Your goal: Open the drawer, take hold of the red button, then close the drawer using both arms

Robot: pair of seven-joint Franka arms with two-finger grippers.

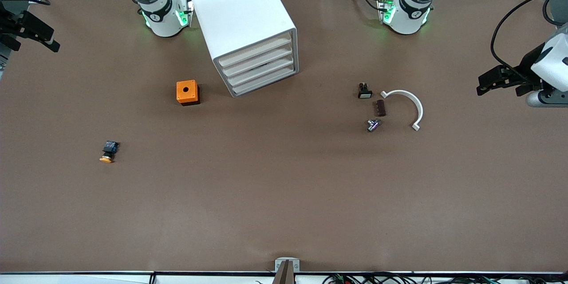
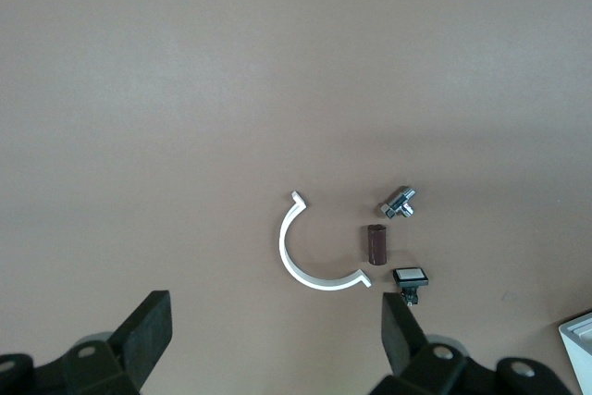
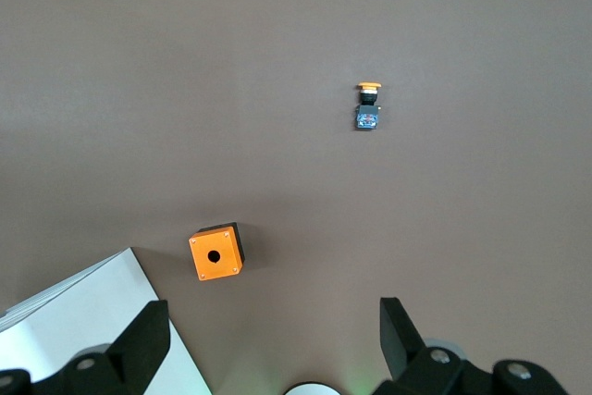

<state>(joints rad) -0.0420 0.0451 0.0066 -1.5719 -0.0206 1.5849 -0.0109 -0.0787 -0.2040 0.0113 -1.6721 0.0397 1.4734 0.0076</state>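
The white cabinet [image 1: 242,17] stands between the arm bases, and its corner shows in the right wrist view [image 3: 83,321]. All four drawers are shut, including the second from the top [image 1: 257,63]. The red-capped button is hidden. An orange-yellow capped button [image 1: 108,151] [image 3: 369,106] lies on the table toward the right arm's end. My left gripper [image 1: 486,83] [image 2: 277,339] hangs open and empty over the left arm's end of the table. My right gripper [image 1: 54,41] [image 3: 276,339] hangs open and empty over the right arm's end.
An orange box with a hole [image 1: 187,92] [image 3: 215,253] sits beside the cabinet. Toward the left arm's end lie a black switch with a white face [image 1: 364,91] [image 2: 410,277], a brown block [image 1: 379,108] [image 2: 376,243], a metal fitting [image 1: 373,124] [image 2: 399,203] and a white half ring [image 1: 406,104] [image 2: 310,256].
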